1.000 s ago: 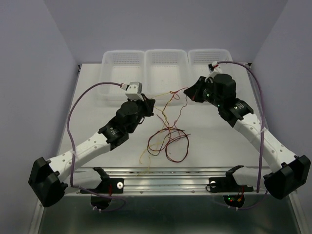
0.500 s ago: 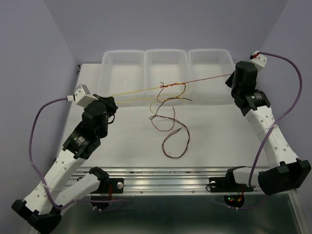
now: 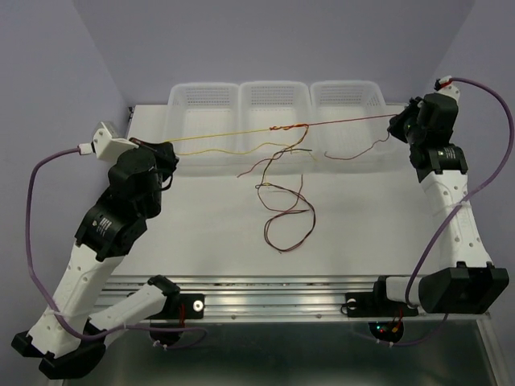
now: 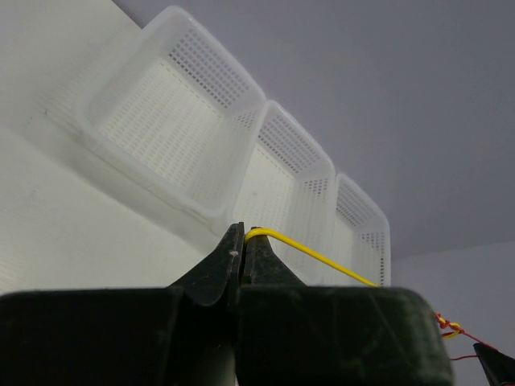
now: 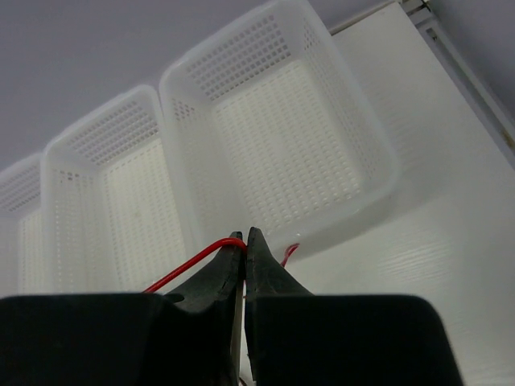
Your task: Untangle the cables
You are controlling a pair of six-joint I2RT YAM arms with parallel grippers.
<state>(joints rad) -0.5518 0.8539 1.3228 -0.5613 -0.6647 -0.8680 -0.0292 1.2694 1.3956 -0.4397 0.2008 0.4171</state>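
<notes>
Pinched shut on a yellow cable [image 4: 310, 253] at the nine o'clock edge of the worktop [image 3: 201, 233], the left jaws hold it taut against the right jaws, which are clamped on a red cable [image 5: 189, 264] near two o'clock. The two strands meet in a red-and-yellow twist [image 3: 286, 127] at twelve o'clock, by the middle of three white baskets [image 3: 205, 96]. Below it, dark and red loops [image 3: 288, 219] trail onto the worktop's middle, toward six o'clock.
</notes>
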